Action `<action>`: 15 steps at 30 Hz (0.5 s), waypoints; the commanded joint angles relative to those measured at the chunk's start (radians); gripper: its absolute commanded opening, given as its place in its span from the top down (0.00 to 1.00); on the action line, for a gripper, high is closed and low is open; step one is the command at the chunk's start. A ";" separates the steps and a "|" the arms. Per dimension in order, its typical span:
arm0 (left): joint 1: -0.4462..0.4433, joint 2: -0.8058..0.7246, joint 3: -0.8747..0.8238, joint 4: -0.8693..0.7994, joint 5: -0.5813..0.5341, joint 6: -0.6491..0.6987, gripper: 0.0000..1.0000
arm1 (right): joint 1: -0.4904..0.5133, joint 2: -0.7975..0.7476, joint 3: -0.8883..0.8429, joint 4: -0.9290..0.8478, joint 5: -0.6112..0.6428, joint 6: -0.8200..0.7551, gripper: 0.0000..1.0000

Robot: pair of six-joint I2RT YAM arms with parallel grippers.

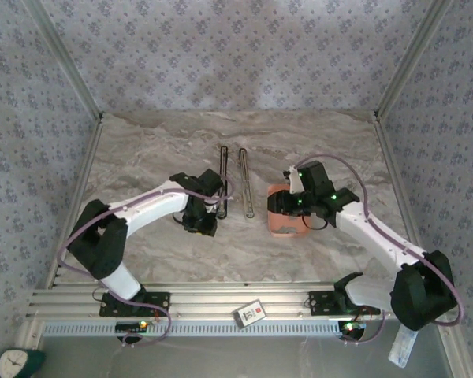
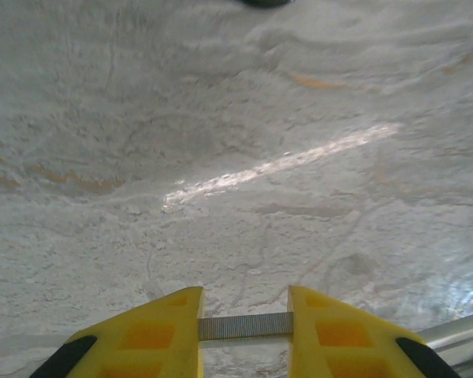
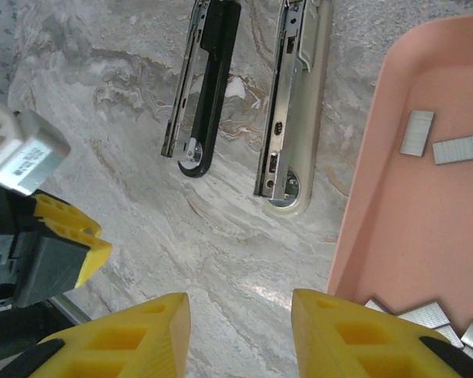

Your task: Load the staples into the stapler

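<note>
Our left gripper [image 2: 245, 309] is clamped on a strip of staples [image 2: 245, 326]. The strip spans crosswise between its yellow fingers [image 2: 162, 331], over bare marble tabletop [image 2: 221, 157]. Our right gripper [image 3: 239, 307] has its jaws apart with nothing between them. It hovers over the tabletop at the rim of the pink tray [image 3: 378, 205]. The tray lies to its right and holds loose staple strips [image 3: 460, 148]. Ahead of the right gripper we see the black stapler [image 3: 213, 79] and, just right of it, the beige stapler [image 3: 299, 102]. They lie side by side without touching, their metal rails showing. From above, the left gripper sits just left of the black stapler's near end.
</note>
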 commanded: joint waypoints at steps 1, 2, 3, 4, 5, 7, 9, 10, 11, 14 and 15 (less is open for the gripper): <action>-0.001 0.045 -0.033 0.006 0.004 -0.055 0.74 | 0.004 -0.044 -0.017 0.005 0.035 0.023 0.61; -0.002 0.057 -0.044 0.013 0.003 -0.059 0.74 | 0.005 -0.050 -0.022 0.006 0.035 0.026 0.61; -0.003 0.064 -0.055 0.021 0.002 -0.062 0.74 | 0.006 -0.055 -0.024 0.005 0.036 0.026 0.61; -0.001 0.070 -0.068 0.034 0.002 -0.066 0.74 | 0.006 -0.061 -0.028 0.005 0.040 0.029 0.60; -0.003 0.074 -0.076 0.043 -0.002 -0.070 0.74 | 0.007 -0.066 -0.033 0.004 0.044 0.030 0.61; -0.002 0.084 -0.089 0.056 -0.007 -0.077 0.74 | 0.009 -0.072 -0.039 0.005 0.047 0.035 0.61; -0.002 0.097 -0.098 0.064 -0.017 -0.078 0.72 | 0.012 -0.074 -0.040 0.007 0.050 0.038 0.61; -0.003 0.104 -0.098 0.066 -0.022 -0.081 0.71 | 0.014 -0.074 -0.040 0.005 0.052 0.040 0.61; -0.002 0.113 -0.098 0.064 -0.029 -0.086 0.70 | 0.018 -0.073 -0.038 0.004 0.056 0.041 0.61; -0.004 0.127 -0.101 0.074 -0.032 -0.093 0.65 | 0.037 -0.069 -0.028 0.005 0.075 0.043 0.61; -0.003 0.127 -0.102 0.076 -0.034 -0.097 0.61 | 0.044 -0.067 -0.024 0.004 0.083 0.043 0.61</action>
